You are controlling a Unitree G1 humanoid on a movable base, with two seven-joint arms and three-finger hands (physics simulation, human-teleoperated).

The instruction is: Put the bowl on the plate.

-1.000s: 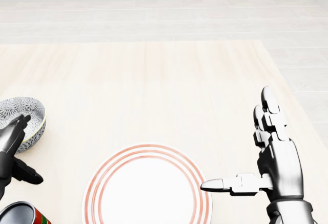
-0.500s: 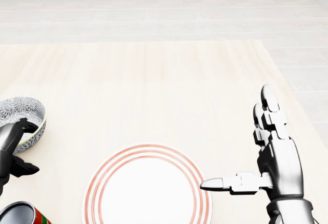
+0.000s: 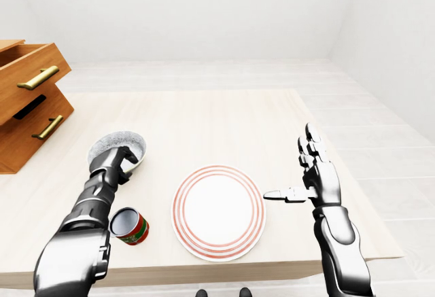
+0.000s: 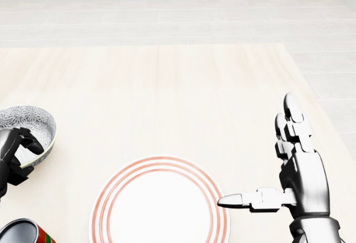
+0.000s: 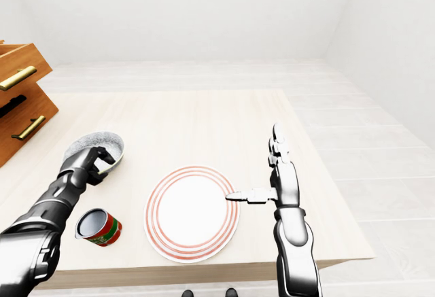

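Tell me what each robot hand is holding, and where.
The left robot hand grips the patterned bowl by its rim, fingers hooked over the edge; the right robot hand is open and empty.

Quick tally from the left-eye view: one bowl (image 3: pixel 109 142), one plate (image 3: pixel 218 211) and one can (image 3: pixel 130 225), so three loose things, all on one bench (image 3: pixel 204 117). Two hands in shot: the left hand (image 3: pixel 115 165) at 9 o'clock from the plate and the right hand (image 3: pixel 318 181) at 3 o'clock. I can count four fingers and a thumb on the right one; the left is too curled up to count. Out at 10 o'clock there's one wooden drawer unit (image 3: pixel 20 144), with two drawers showing and two brass handles.
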